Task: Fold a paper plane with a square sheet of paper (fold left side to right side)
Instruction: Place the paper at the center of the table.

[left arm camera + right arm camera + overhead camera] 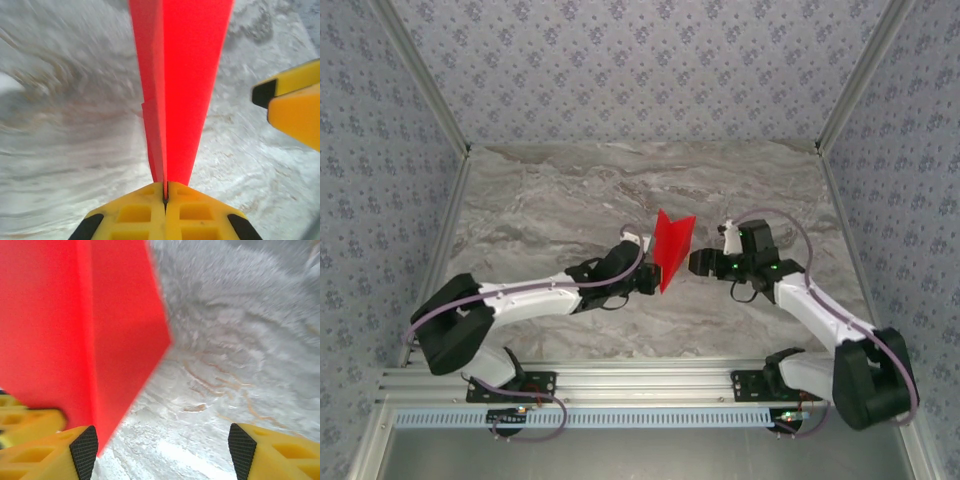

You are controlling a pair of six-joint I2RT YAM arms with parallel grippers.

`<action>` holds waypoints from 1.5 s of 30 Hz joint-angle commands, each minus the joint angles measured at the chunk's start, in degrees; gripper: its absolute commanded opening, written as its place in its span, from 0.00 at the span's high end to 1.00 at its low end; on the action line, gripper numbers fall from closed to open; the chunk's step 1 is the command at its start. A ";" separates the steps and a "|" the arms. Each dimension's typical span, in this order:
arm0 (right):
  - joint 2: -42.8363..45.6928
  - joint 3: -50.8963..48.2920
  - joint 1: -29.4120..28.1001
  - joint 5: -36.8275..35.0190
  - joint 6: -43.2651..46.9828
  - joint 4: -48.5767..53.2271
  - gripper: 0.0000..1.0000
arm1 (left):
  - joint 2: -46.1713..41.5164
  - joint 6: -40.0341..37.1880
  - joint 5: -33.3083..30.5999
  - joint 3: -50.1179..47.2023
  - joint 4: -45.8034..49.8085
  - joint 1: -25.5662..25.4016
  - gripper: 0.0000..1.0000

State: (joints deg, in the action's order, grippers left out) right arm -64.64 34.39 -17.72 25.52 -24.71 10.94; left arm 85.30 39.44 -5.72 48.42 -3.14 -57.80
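Found bare table (550, 200) open along the far side and toward the side walls (380, 150). Saw the middle barred by the folded red paper (672, 245), upright and pinched in the left gripper (656, 282). Noted the right gripper (696, 263) spread wide just beside it, narrowing the gap there.

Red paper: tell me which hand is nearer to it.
Left. The left hand is shut on the red paper; the right hand stands open close beside it, not gripping.
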 commanded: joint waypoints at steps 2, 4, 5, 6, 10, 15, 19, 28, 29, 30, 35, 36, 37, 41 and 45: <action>6.12 2.15 1.03 -10.16 1.03 9.73 0.25 | -1.68 -7.83 -20.23 9.25 25.11 -3.42 1.00; 8.65 2.17 1.44 -13.97 1.12 12.60 0.24 | -0.06 -7.73 -26.32 13.43 33.35 -4.65 1.00; 9.57 2.11 1.66 -15.19 1.19 13.71 0.24 | 1.00 -7.55 -28.77 15.16 36.57 -5.22 1.00; 10.43 2.15 1.95 -16.52 1.15 14.92 0.23 | 2.40 -6.69 -31.54 17.02 40.48 -5.75 1.00; 11.71 2.07 3.10 -18.62 1.05 18.13 0.23 | 8.96 0.14 -41.67 24.36 56.22 -7.58 1.00; 11.81 1.68 3.88 -19.93 1.34 19.72 0.23 | 17.93 9.87 -51.54 33.09 74.26 -9.45 1.00; 12.24 1.79 5.18 -19.28 0.73 20.74 0.23 | 26.04 12.38 -52.34 38.61 81.00 -9.91 1.00; 14.21 2.93 7.40 -19.08 1.56 24.30 0.22 | 38.39 9.06 -45.11 44.33 78.41 -11.23 1.00; 14.19 2.91 7.63 -18.78 1.54 24.70 0.22 | 39.18 8.74 -44.61 44.94 78.22 -11.49 1.00; 14.26 2.91 7.86 -18.36 1.54 24.82 0.22 | 39.94 8.30 -44.03 45.60 77.88 -11.76 1.00; 14.15 2.60 9.15 -15.71 1.79 24.79 0.22 | 40.50 5.08 -38.06 45.53 72.07 -12.50 1.00; 14.11 2.50 9.55 -14.76 1.84 24.66 0.22 | 40.19 4.49 -36.68 44.95 70.30 -12.44 1.00; 13.97 2.34 10.03 -13.59 1.94 24.34 0.21 | 39.75 3.81 -34.80 44.26 68.16 -12.49 1.00; 12.21 1.23 12.14 -6.16 2.27 21.67 0.21 | 37.87 1.20 -28.43 42.07 60.36 -12.40 1.00; 8.87 0.04 12.51 -0.04 2.47 18.84 0.21 | 36.60 -0.37 -23.82 41.04 55.35 -11.94 1.00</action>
State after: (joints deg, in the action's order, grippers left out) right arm -53.91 35.42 -5.56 18.61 -23.24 32.16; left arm 125.56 41.43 -35.24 90.13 57.84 -69.87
